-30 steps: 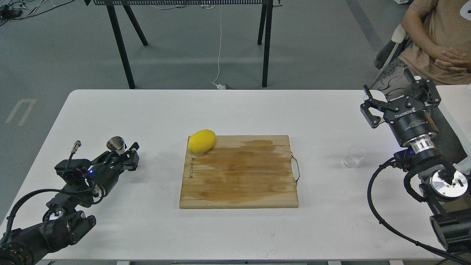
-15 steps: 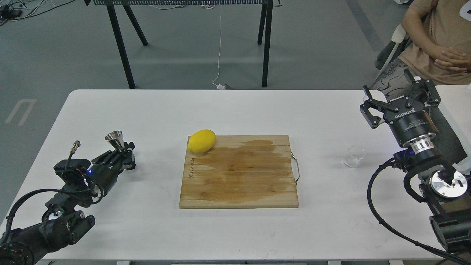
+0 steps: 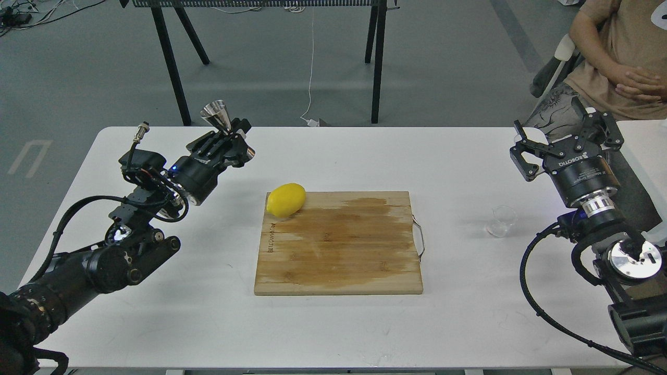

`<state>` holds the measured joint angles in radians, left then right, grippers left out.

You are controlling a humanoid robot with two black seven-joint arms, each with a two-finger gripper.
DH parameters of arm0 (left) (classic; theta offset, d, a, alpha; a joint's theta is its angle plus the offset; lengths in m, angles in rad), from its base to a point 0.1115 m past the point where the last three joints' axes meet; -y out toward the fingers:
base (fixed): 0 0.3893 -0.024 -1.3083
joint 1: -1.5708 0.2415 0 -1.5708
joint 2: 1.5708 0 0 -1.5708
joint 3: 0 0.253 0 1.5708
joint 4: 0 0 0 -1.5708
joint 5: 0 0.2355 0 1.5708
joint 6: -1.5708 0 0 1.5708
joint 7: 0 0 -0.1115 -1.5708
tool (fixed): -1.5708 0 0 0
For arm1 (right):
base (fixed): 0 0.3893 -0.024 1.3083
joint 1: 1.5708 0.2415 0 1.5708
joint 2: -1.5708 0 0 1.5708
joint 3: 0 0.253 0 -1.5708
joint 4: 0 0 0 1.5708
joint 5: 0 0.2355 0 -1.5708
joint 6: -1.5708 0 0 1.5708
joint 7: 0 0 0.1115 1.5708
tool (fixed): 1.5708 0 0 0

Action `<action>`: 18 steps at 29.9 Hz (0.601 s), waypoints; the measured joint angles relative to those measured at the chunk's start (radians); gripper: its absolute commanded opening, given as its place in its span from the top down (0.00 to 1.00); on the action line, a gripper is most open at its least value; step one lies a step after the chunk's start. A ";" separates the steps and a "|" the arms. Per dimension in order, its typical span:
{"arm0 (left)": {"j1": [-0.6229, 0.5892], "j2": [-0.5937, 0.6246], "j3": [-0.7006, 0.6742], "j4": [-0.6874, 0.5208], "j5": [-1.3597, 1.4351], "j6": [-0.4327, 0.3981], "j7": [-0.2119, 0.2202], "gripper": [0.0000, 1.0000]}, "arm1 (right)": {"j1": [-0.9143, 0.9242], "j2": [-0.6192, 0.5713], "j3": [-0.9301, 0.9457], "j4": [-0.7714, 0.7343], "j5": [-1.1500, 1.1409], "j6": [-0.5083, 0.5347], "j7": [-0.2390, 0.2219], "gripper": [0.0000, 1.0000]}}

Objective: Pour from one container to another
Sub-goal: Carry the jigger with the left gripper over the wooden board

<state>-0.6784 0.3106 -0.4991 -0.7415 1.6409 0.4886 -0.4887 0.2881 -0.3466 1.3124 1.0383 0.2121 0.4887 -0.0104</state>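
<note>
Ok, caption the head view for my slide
Left claw lifts the steel jigger above the table; glass cup waits by the open right claw.

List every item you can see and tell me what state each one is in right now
Jigger: upright, held above the table in the left gripper.
Glass cup: upright on the table, untouched.
Right gripper: open, holding nothing.
Lemon: whole, on the cutting board's corner.
Cutting board: flat, wet-stained.

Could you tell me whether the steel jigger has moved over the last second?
Yes. The jigger, held by the left gripper, rose and shifted right, toward the lemon.
</note>
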 measured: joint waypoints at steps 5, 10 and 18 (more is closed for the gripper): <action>-0.046 -0.078 0.041 -0.033 0.008 0.000 0.000 0.93 | 0.001 0.000 0.000 -0.004 0.000 0.000 0.000 0.01; -0.075 -0.164 0.166 -0.028 0.014 0.000 0.000 0.97 | 0.004 0.000 -0.004 -0.012 -0.002 0.000 0.000 0.01; -0.079 -0.305 0.244 0.082 0.080 0.000 0.000 0.97 | 0.020 -0.002 -0.019 -0.040 -0.002 0.000 0.000 0.01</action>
<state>-0.7575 0.0054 -0.2554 -0.6592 1.7211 0.4886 -0.4887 0.3082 -0.3484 1.2929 0.9979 0.2100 0.4887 -0.0107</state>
